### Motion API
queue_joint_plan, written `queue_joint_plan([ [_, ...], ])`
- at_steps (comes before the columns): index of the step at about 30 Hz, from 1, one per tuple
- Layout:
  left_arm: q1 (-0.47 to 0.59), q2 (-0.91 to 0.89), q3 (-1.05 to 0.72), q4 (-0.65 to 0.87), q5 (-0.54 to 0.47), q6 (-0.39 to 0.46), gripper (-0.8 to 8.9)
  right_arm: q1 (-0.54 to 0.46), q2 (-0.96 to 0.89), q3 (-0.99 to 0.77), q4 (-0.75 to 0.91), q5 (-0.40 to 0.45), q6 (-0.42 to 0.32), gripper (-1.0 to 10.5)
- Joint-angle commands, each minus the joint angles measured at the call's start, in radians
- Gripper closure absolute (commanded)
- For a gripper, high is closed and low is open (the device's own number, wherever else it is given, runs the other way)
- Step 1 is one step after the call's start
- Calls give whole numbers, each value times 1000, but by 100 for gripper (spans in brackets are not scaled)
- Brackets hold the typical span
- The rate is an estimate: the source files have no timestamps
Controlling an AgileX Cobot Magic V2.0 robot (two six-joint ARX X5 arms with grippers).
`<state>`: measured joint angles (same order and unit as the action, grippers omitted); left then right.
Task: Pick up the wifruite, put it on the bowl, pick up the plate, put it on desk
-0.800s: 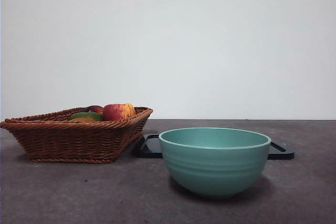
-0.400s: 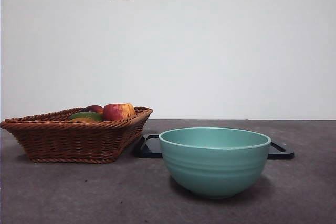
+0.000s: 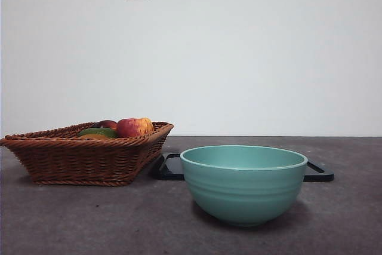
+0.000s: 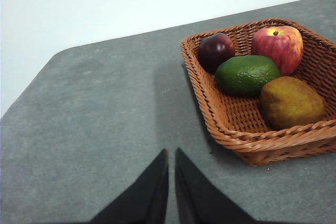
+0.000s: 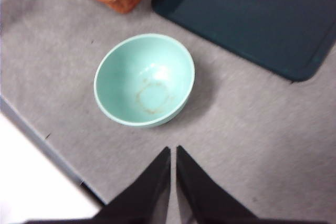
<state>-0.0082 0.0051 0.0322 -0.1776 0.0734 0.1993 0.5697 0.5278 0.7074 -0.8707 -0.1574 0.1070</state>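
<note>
Plainly, the bowl (image 3: 244,184) sits on the desk (image 3: 89,219) below a white wall (image 3: 250,52).

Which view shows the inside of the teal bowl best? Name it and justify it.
The right wrist view: it looks down into the bowl, showing an empty interior with a faint brownish ring at the bottom. The front view shows only its ridged outside and rim. The left wrist view misses it, showing just the basket of fruit.
</note>
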Motion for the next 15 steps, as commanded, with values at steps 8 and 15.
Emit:
queue_joint_plan([
  [8, 2, -2, -21, -8, -3, -3, 794, -330, -291, -130, 347, 113, -58, 938],
  [15, 2, -2, -21, -8, -3, -3, 794, -470, -501, -494, 623, 114, -4, 937],
])
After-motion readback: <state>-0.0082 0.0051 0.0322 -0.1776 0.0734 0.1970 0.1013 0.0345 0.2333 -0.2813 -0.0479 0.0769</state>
